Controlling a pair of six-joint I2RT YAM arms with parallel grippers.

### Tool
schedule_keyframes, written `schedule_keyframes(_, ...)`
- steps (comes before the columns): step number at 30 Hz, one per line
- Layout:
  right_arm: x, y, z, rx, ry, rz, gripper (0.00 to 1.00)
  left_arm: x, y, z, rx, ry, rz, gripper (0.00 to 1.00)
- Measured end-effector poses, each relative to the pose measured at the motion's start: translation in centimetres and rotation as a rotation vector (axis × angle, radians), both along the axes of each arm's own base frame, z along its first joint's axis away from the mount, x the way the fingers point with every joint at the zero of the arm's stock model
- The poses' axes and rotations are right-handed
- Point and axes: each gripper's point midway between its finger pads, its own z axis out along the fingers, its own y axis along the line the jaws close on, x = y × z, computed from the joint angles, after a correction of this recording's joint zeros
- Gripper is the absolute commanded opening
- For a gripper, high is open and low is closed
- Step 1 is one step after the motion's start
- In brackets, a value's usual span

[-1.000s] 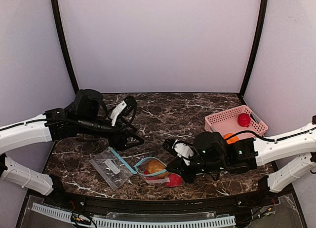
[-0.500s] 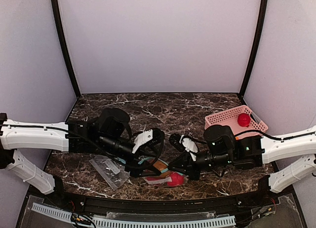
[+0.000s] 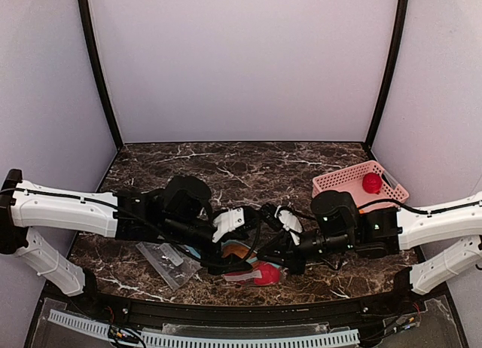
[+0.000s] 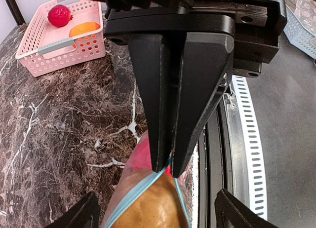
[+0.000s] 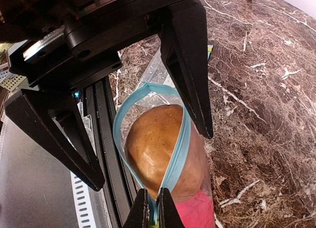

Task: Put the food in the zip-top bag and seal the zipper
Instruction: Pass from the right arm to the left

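Note:
The zip-top bag (image 3: 252, 271) lies near the table's front edge, its mouth gaping. A brown-tan food (image 5: 158, 146) fills the mouth, with a red food (image 5: 197, 213) deeper inside. My right gripper (image 5: 153, 213) is shut on one end of the teal zipper (image 5: 177, 154); the left wrist view shows that pinch too. My left gripper (image 4: 160, 213) is open, one finger on each side of the bag's mouth, above the brown piece (image 4: 148, 208). In the top view the left gripper (image 3: 242, 251) and the right gripper (image 3: 273, 257) face each other over the bag.
A pink basket (image 3: 331, 186) at the right holds a red food (image 3: 370, 183) and an orange food (image 4: 84, 28). Another flat clear bag (image 3: 167, 261) lies left of the filled one. A black rail and a white slotted strip (image 3: 226, 339) run along the front edge.
My left arm has swung from the left side of the table to the centre, bringing its open gripper over the bag's mouth. The right gripper has kept its pinch on the zipper.

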Motion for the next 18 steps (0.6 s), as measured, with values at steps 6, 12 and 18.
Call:
schedule_keyframes(6,-0.2,-0.3,-1.1,-0.022,0.019,0.000,0.00,-0.1,0.2,-1.0,0.024,0.010,0.000,0.74)
schedule_keyframes(12,-0.2,-0.5,-1.9,-0.040,0.038,-0.005,0.00,-0.1,0.3,-2.1,0.050,0.028,-0.002,0.73)
schedule_keyframes(18,-0.2,-1.2,-3.0,-0.076,0.065,-0.020,0.00,0.0,0.2,-3.3,0.076,0.046,-0.002,0.72)
